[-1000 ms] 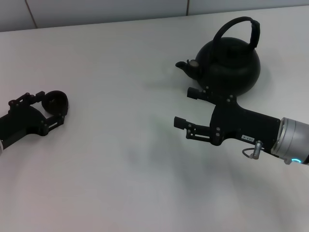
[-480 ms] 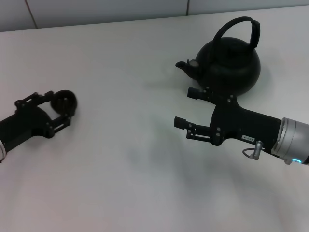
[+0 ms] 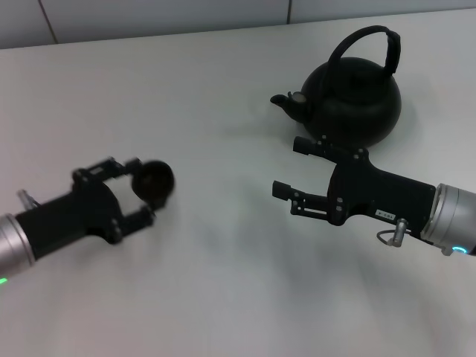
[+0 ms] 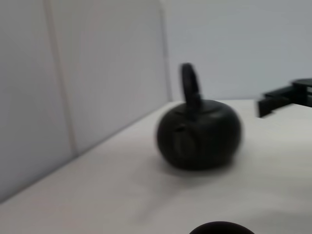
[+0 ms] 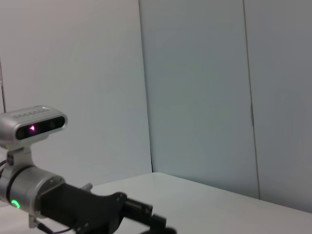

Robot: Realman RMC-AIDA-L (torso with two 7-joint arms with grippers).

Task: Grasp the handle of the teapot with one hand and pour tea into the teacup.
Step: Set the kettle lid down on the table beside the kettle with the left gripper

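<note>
While the left gripper grips the teacup between its fingers at the centre left of the head view, the right gripper waits with its jaws spread and nothing between them at the centre right, just in front of the teapot. The teapot stands upright on the white table in the upper right of the frame, spout turned toward the left side and the arched handle free overhead. The cup is judged to be held so that it can be positioned close to the spout, since it lies well apart from the pot. The released right claw points past the pot rather than at the handle, so the handle grasp is not yet made. In the left wrist view the teapot sits at centre frame with the cup rim at the bottom edge. A small white label is fixed to the right arm housing; its text is too small to read. No other writing or branding is visible.
</note>
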